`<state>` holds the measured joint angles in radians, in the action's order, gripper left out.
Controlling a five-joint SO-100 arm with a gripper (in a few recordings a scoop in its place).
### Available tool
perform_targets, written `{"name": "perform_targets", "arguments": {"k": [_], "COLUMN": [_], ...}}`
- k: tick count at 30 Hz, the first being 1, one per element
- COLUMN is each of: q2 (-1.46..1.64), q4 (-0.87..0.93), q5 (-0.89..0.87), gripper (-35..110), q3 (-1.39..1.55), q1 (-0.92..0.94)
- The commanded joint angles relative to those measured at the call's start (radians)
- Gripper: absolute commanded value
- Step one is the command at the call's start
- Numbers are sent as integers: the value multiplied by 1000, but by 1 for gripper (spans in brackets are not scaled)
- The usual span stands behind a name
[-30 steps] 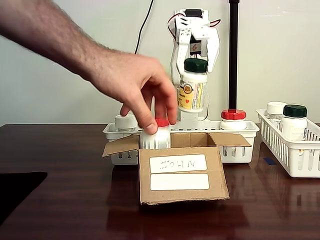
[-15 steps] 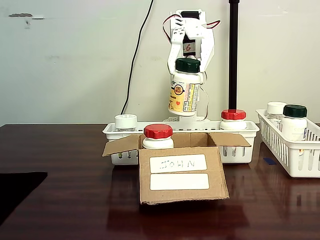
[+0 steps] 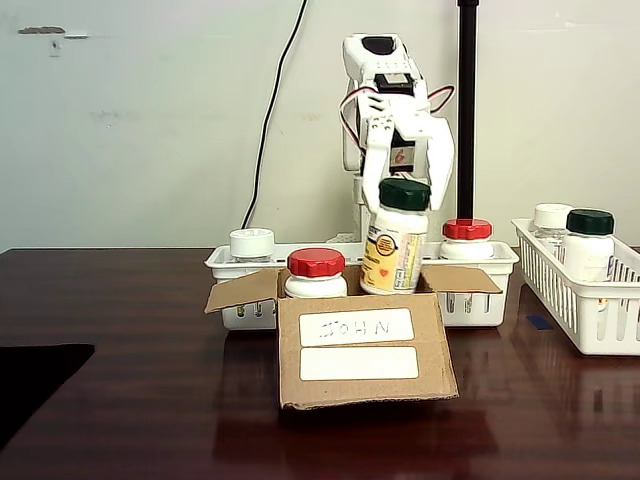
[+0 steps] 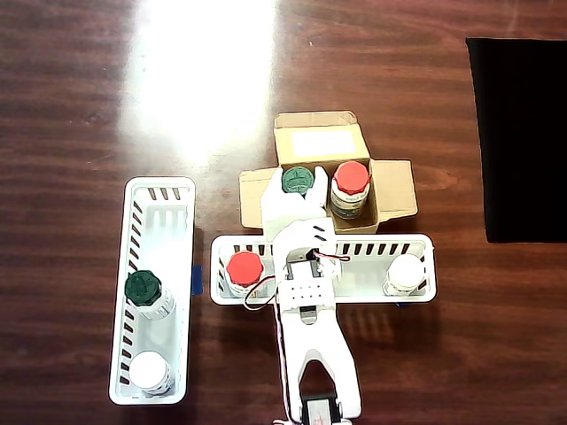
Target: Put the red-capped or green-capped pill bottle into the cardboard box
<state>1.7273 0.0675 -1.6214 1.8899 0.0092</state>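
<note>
White arm reaches forward over the near basket (image 4: 416,243), gripper (image 3: 405,190) clamped on the dark green cap of the pill bottle (image 3: 393,252), jaws closed snug either side of the cap. Bottle hangs slightly tilted, its lower part already down inside the cardboard box (image 3: 360,360); can't tell if the base touches the box floor. Yellow-orange label faces the fixed view. From overhead, the green cap (image 4: 298,180) sits in the left half of the open box, right beside a red-capped bottle (image 4: 351,188) standing in the right half. Box flaps are splayed open; front carries two white labels, upper one handwritten, lower blank.

Behind the box in the fixed view, the long white slotted basket holds another red-capped bottle (image 3: 466,238) and a white-capped bottle (image 3: 252,244). A second basket (image 3: 600,330) at the right edge of the fixed view holds a green-capped bottle (image 3: 589,243) and a white-capped one (image 3: 551,222). Dark wood table (image 3: 120,400), black mat (image 4: 523,133) at one corner
</note>
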Motion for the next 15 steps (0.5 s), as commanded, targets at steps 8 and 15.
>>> {"name": "perform_targets", "arguments": {"k": [8, 15], "q2": [-95, -95], "q4": [-160, -158], "q5": [-89, -61], "gripper": [29, 55], "q3": [-3, -15], "q1": [23, 3]}}
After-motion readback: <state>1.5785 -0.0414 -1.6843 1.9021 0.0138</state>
